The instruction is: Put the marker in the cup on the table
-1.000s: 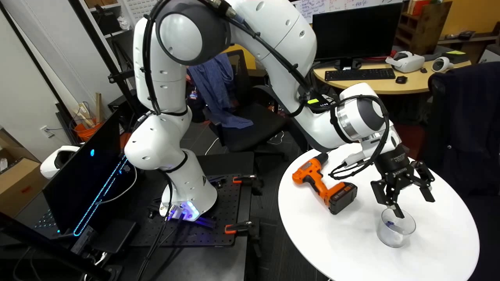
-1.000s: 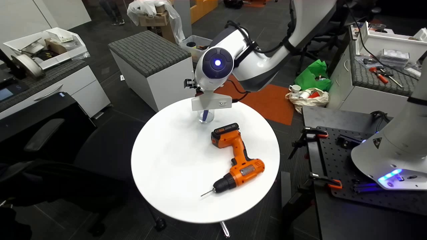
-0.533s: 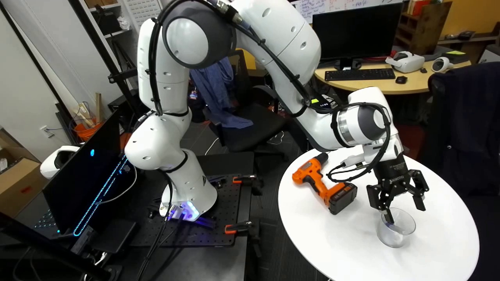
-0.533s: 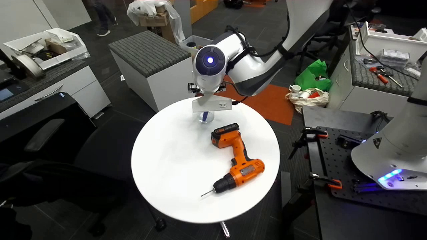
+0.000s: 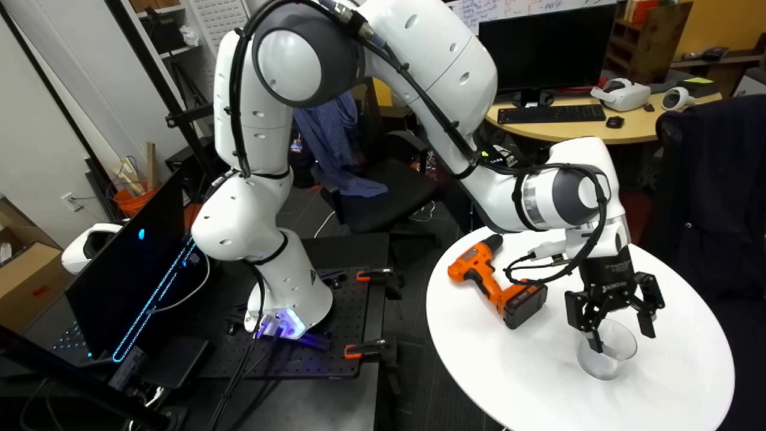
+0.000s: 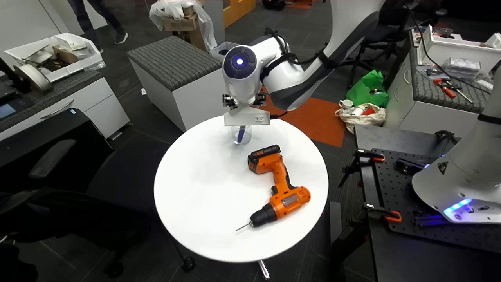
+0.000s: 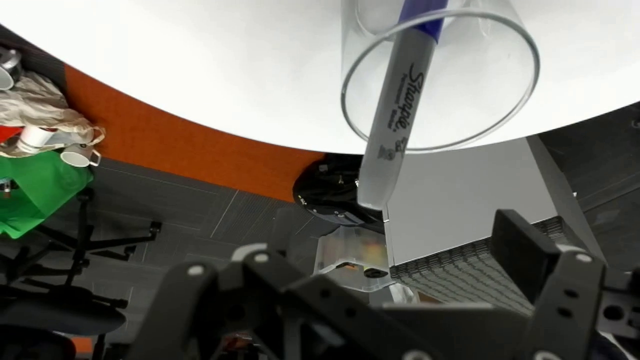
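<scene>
White and bent, our arm (image 5: 446, 66) arches over the table (image 5: 514, 371), downturned gripper (image 5: 621, 335) parted near the cup (image 5: 600, 366) holding the marker (image 7: 400, 105).

- marker (image 6: 241, 135) tilted in the cup (image 6: 247, 137), its top hidden by the arm (image 6: 289, 80);
- cup on the table (image 6: 195, 203), near the far edge;
- drill (image 6: 279, 178) lying nearer;
- gripper (image 6: 244, 102) mostly hidden;
- someone's legs (image 6: 98, 21) behind

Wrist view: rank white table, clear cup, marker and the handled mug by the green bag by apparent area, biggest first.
1. white table, cut off by the frame
2. clear cup
3. marker
4. handled mug
Apparent only: the last is farther from the camera, so its true rank is unsure.
</scene>
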